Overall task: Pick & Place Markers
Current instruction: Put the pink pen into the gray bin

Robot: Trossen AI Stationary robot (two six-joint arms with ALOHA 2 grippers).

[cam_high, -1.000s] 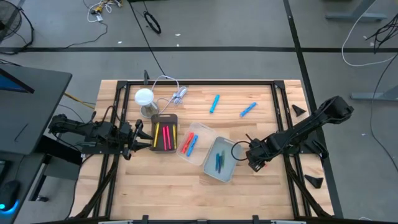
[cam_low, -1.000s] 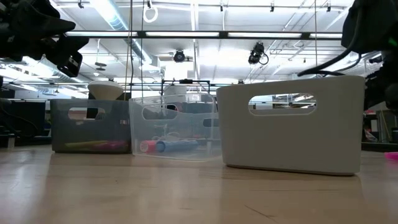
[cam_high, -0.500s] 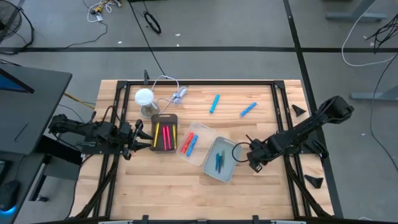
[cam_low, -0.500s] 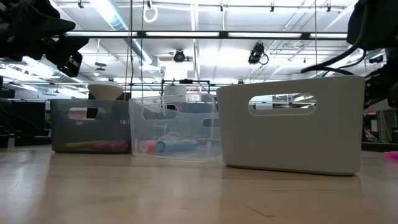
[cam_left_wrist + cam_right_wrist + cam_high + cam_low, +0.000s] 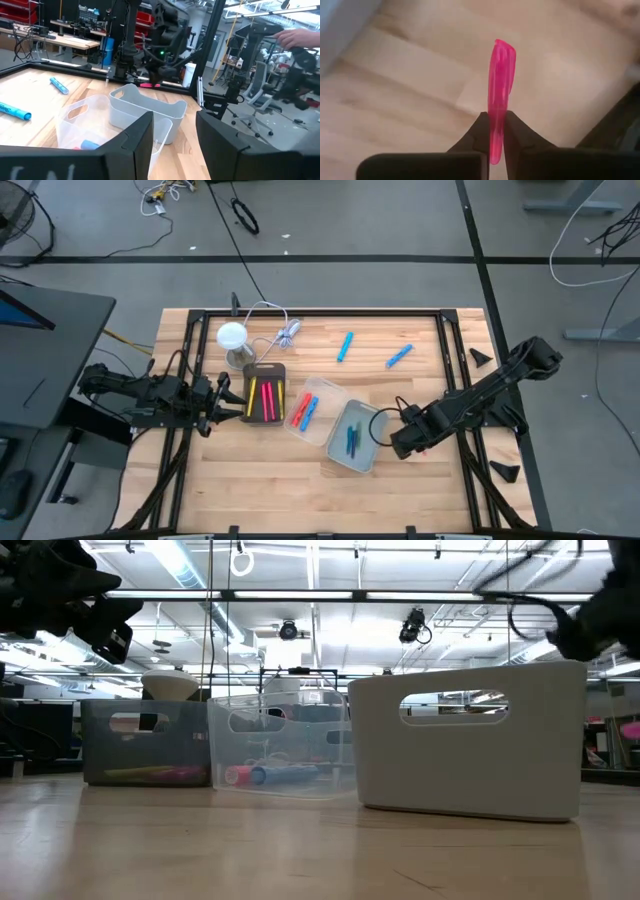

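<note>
high view: i have the right gripper (image 5: 399, 442) just beside the grey bin (image 5: 352, 437); two blue markers (image 5: 345, 345) lie loose on the table (image 5: 420, 490).

low view: nothing new.

left wrist view: left gripper (image 5: 172, 131) parked, jaws apart, empty.

right wrist view: fingers pinched shut on a pink marker (image 5: 500, 97), lifted off the wood. judged step: carry. next, move over a bin and release.

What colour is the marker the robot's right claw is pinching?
Bright pink. The marker shows best in the right wrist view, clamped in the right gripper.
</note>
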